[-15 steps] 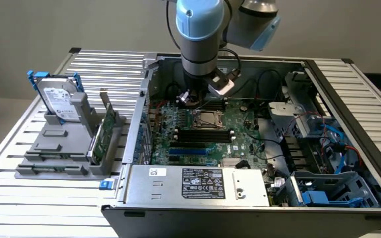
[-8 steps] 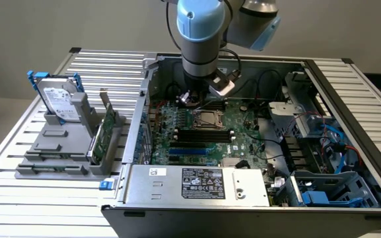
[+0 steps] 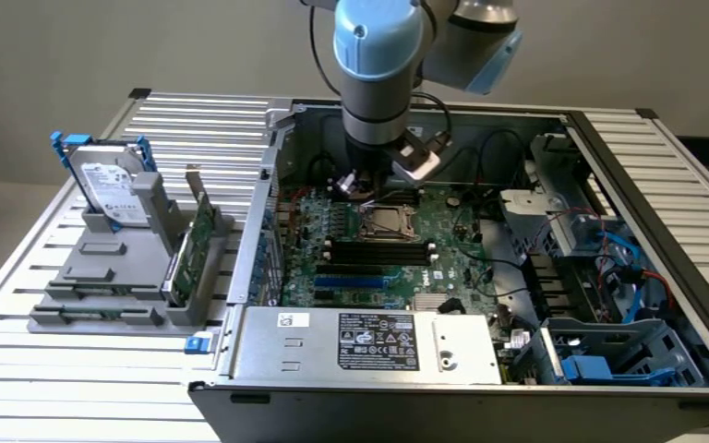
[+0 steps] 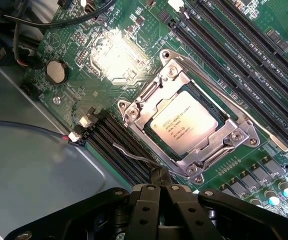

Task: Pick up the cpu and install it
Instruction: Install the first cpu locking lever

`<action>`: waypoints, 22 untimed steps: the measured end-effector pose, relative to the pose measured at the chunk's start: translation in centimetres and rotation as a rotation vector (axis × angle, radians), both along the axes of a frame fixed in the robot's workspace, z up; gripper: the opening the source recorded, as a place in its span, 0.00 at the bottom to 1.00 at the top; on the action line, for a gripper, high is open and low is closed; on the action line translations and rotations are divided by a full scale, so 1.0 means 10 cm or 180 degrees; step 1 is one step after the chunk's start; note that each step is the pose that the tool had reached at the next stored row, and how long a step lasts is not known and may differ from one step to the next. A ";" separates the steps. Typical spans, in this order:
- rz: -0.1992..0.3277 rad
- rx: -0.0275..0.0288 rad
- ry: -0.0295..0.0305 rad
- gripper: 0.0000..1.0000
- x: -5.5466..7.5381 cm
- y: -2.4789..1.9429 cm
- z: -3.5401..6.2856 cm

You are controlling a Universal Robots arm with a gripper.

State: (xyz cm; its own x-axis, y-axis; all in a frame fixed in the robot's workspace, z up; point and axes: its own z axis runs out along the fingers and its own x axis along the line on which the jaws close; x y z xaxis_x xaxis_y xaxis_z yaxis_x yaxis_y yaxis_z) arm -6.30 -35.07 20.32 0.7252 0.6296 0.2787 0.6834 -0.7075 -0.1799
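Gripper point(image 4: 159, 186), closed and empty, hovers just beside the cpu point(image 4: 184, 127) seated in its socket point(image 4: 236, 136).

We can't read the cpu point(image 4: 184, 125) lettering (too small). Arm point(image 3: 377, 65) runs off the exterior view's top edge and hides part of the motherboard point(image 3: 460, 251); hard drive point(image 3: 111, 194) label unreadable too.

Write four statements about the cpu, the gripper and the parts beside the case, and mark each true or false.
1. The cpu lies in the socket frame on the motherboard. True.
2. The gripper holds the cpu. False: it is shut, and the cpu lies apart from it in the socket.
3. The hard drive stands in the grey holder outside the case. True.
4. The green circuit card is plugged into the motherboard. False: it stands in the grey holder.
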 end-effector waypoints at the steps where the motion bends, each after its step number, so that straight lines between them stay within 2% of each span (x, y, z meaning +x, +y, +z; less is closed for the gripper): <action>1: 0.0003 0.0000 0.0000 0.11 0.01 -0.001 -0.003; 22: 0.0050 -0.0006 -0.0002 0.11 0.08 -0.001 -0.061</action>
State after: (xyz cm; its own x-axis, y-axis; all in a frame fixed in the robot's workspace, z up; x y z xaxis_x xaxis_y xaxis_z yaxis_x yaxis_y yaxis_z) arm -5.53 -35.08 19.70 0.7150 0.6415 0.2779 0.6946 -0.6969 -0.1783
